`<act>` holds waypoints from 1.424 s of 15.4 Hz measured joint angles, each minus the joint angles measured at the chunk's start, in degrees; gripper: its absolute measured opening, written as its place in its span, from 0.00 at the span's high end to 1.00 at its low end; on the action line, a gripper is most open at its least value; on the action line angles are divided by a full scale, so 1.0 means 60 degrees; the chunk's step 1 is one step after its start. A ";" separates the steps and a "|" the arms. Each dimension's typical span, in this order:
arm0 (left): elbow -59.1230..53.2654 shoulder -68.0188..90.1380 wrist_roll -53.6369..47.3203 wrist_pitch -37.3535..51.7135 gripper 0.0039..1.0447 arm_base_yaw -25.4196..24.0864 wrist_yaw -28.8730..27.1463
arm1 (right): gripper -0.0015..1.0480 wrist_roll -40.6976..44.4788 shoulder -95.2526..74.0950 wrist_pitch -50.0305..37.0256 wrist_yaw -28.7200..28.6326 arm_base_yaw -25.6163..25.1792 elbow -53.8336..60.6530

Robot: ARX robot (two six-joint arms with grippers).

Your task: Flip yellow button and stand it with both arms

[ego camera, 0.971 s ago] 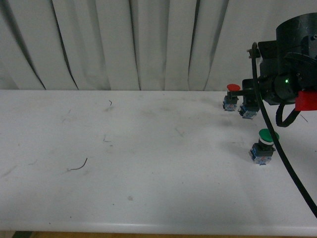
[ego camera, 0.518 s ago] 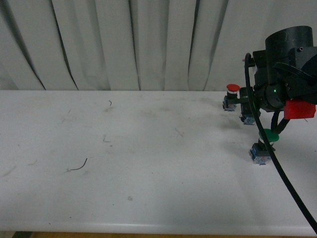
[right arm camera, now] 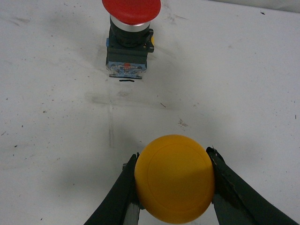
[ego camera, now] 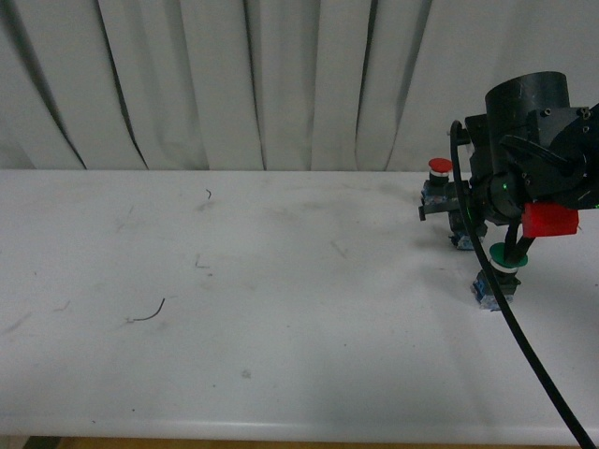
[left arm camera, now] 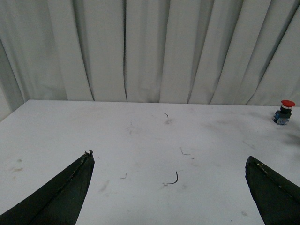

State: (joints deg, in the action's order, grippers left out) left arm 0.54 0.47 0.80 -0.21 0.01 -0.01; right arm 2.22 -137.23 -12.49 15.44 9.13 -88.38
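Front: right arm [ego camera: 524, 140] at the table's [ego camera: 234, 318] far right edge, beside red button [ego camera: 438, 168] and green button [ego camera: 505, 267]; left wrist: left gripper [left arm camera: 169, 156] spread wide; right wrist: right gripper [right arm camera: 173, 155] pinches the yellow button [right arm camera: 174, 180] by its cap; red button's label unreadable.

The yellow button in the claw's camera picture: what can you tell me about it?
The yellow button shows mainly its round, smooth yellow-orange cap, plastic by the look, facing the right wrist camera. Its body below is hidden by the cap. The right gripper is shut on it, one black finger against each side. Below lies the scuffed white table, and the red button stands apart from it. In the front view the right arm hides its cap.
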 joint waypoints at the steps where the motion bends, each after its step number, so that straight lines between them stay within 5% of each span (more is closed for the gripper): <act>1: 0.0000 0.0000 0.0000 0.0000 0.06 0.0000 0.0000 | 0.65 0.0000 -0.0004 0.0000 0.0000 0.0000 -0.0011; 9: 0.0000 0.0000 0.0000 0.0004 0.06 0.0000 0.0000 | 0.61 -0.0015 -0.0073 0.0069 0.0044 0.0106 -0.0098; 14: 0.0000 0.0000 0.0000 0.0004 0.06 0.0000 0.0000 | 0.05 -0.0117 -0.0073 -0.0004 0.0106 0.0102 -0.0135; 22: 0.0000 0.0000 0.0000 0.0004 0.06 0.0000 0.0000 | 0.06 -0.0295 0.0372 -0.0721 -0.0404 0.0036 0.0466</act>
State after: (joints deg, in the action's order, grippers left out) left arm 0.54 0.47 0.80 -0.19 0.01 -0.01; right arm 0.45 -135.00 -16.82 13.02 9.34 -85.58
